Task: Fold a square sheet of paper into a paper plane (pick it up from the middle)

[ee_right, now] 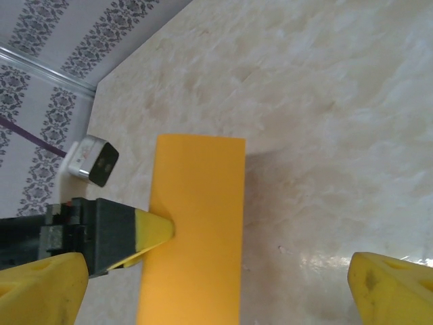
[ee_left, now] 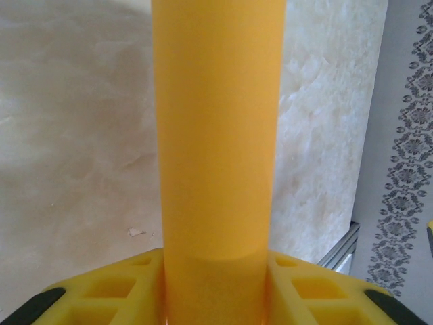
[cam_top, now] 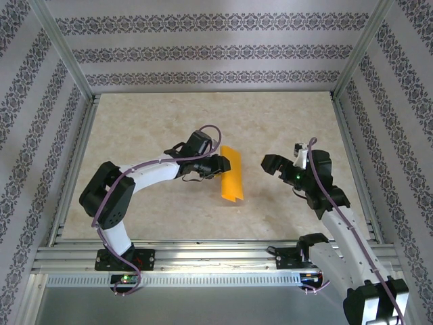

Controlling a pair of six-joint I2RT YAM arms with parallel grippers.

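While the left gripper (cam_top: pixel 218 164) pinches the square sheet of paper (cam_top: pixel 231 174) at its left long edge, jaws narrowed onto it, the sheet bends over itself into a soft rounded strip. It seems raised off the table (cam_top: pixel 149 128), with a shadow beside it. Right of the sheet and apart from it, the right gripper (cam_top: pixel 281 161) hangs wide and empty. The fold likely needs squaring: steady the pinch, match the edges, then flatten the bend into a crisp crease.

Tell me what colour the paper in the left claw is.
Plain orange-yellow, no print; the paper shows best in the left wrist view.
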